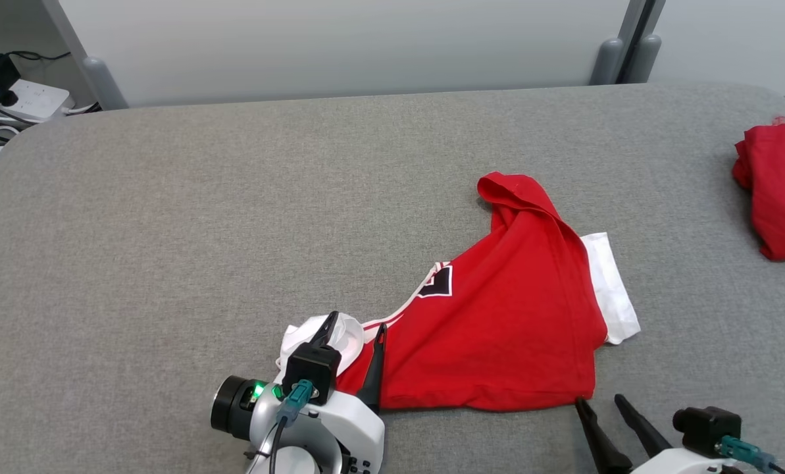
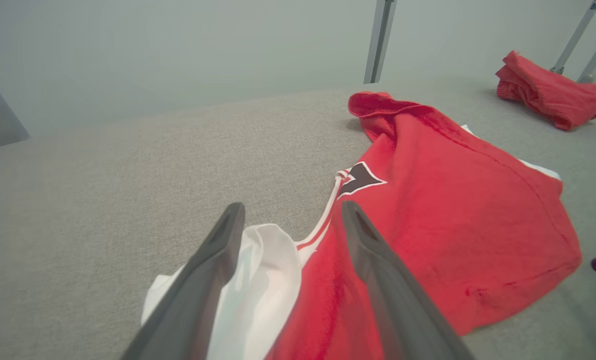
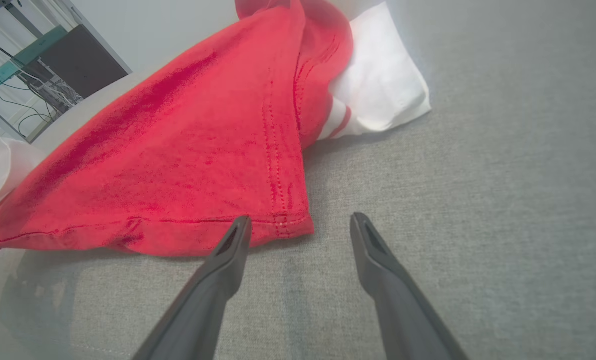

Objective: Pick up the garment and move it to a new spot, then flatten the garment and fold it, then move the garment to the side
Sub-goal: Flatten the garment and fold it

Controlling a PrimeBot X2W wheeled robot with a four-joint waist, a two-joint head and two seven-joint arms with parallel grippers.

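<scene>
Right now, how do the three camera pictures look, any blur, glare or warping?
Head view: even light, sharp, no glare, only a faint shadow under the shirt. Left wrist view: the left tool looms soft and close, and the far wall looks hazy. Right wrist view: the shirt's stitching is crisp, but the lower left corner is fogged.

The garment (image 1: pixel 497 329) is soft, matt red cloth with stitched hems and white cloth sleeves. The tabletop (image 1: pixel 168 230) wears coarse, matt grey woven fabric. The left gripper (image 1: pixel 358 320) has smooth, dark matt fingers (image 1: pixel 374 368) and a glossy white plastic casing (image 1: pixel 339 421).
</scene>
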